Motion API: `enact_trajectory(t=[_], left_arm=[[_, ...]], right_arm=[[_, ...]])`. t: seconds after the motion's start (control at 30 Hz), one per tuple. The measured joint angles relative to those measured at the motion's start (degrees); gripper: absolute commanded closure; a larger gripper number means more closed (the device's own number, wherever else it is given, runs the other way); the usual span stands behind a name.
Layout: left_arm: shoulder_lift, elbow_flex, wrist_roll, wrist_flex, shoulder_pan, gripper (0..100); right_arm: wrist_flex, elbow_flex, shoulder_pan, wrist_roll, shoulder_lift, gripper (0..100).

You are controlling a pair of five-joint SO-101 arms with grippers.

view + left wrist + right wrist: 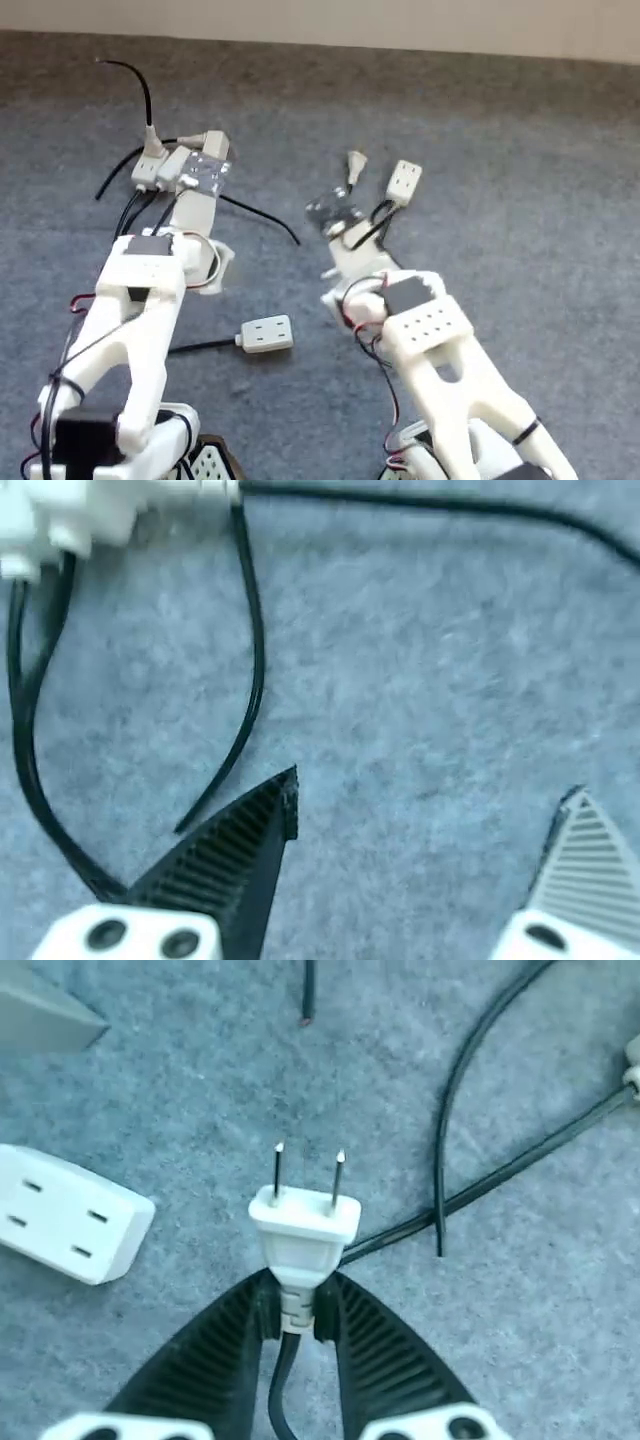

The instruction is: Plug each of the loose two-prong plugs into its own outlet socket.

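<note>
1. right gripper [300, 1305]: clenched on the plug [303, 1225]. the fingers pinch the strain relief just behind the white body, and the plug's cord runs back between them.
2. plug: both prongs are bare and point straight away from the gripper. they are not in any socket.
3. outlet [70, 1215]: white block lying flat on the grey carpet [500, 250]. it sits just beside the plug without touching it, on the side toward the left arm. two pairs of slots face up. the prongs aim past it, not at the slots.
4. left gripper [432, 785]: released, jaws wide apart, nothing between them, bare carpet underneath. one finger is black, the other pale.
5. white cluster [60, 520]: white plug and outlet pieces bunched together just past the left gripper's tips. cannot tell which pieces are mated.
6. cords [250, 660]: thin black leads run out of the cluster across the carpet. one rises and curls above the cluster in the high view. another lies between the two grippers.
7. same outlet [265, 333] in the high view: white block on the carpet between the two arms, near their bases and close beside the right gripper. its black cord leads toward the left arm.
</note>
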Motion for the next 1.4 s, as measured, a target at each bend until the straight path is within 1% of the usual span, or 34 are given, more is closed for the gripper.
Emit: enact_trajectory(t=[0.2,0.37,0.53,0.67,0.77,0.9,1.07,1.23,1.4], left_arm=[[-5.1,0.1,0.0,-1.6,7.1,60],[-8.3,2.7,0.0,-5.5,10.5,60],[-13.2,5.3,0.0,-6.4,10.6,60],[-19.9,8.1,0.0,-6.4,10.6,61],[-26.5,11.6,0.0,-6.3,11.6,61],[-36.7,16.3,-0.1,-4.0,13.7,61],[-47.3,19.1,-0.1,-0.2,14.1,61],[-50.1,22.3,-0.2,1.0,15.8,61],[-50.1,23.6,-0.2,1.0,16.4,61]], right_arm=[[-0.8,4.8,-8.4,0.4,-3.9,99.2],[-1.0,8.5,-11.9,0.4,-9.8,99.2],[-1.0,10.5,-12.1,0.4,-14.8,99.2],[-1.4,10.6,-12.1,0.4,-14.5,99.2],[-4.0,10.6,-12.1,0.4,-12.0,99.2],[-5.7,10.6,-11.2,0.4,-8.5,99.2],[-6.2,10.6,-10.7,0.4,-8.0,99.2],[-5.8,10.2,-10.5,0.4,-8.0,99.2],[-1.0,4.8,-10.5,-1.5,-8.0,99.2]])
